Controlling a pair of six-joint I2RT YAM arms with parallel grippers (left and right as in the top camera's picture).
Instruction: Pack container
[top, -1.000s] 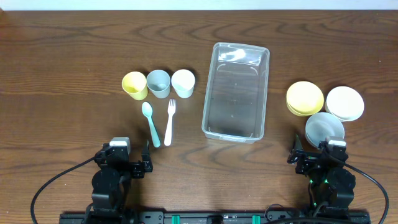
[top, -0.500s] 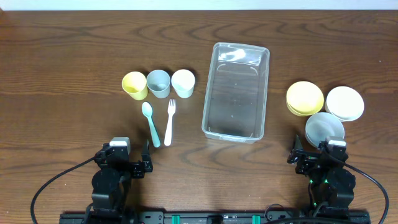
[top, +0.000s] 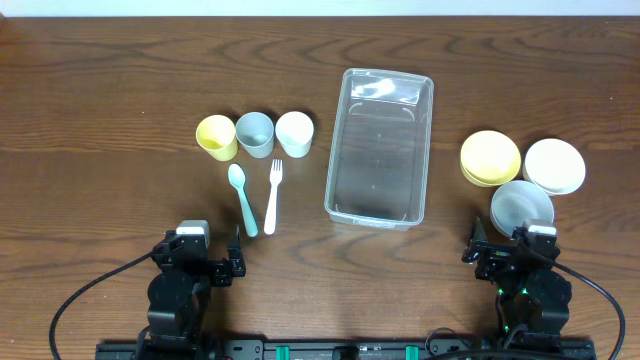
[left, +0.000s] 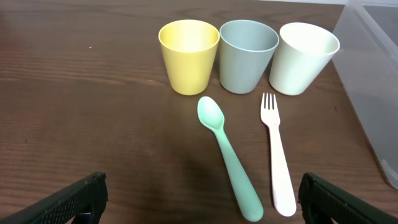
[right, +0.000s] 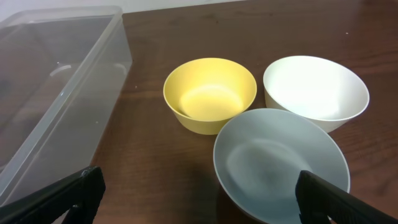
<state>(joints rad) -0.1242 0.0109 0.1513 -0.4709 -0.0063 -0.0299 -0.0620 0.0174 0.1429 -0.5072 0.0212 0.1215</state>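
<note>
The clear rectangular container (top: 380, 147) stands empty at the table's middle; its wall shows in the right wrist view (right: 59, 99) and its corner in the left wrist view (left: 373, 74). Left of it stand a yellow cup (top: 216, 137), a grey-blue cup (top: 254, 133) and a white cup (top: 294, 132), with a green spoon (top: 242, 199) and a white fork (top: 273, 195) in front. Right of it sit a yellow bowl (top: 490, 158), a white bowl (top: 554, 165) and a grey-blue bowl (top: 521, 208). My left gripper (left: 199, 202) is open near the front edge, in front of the spoon. My right gripper (right: 199, 199) is open, by the grey-blue bowl.
The dark wooden table (top: 120, 90) runs wide on the left and at the back. Both arm bases sit at the front edge, with cables trailing to each side.
</note>
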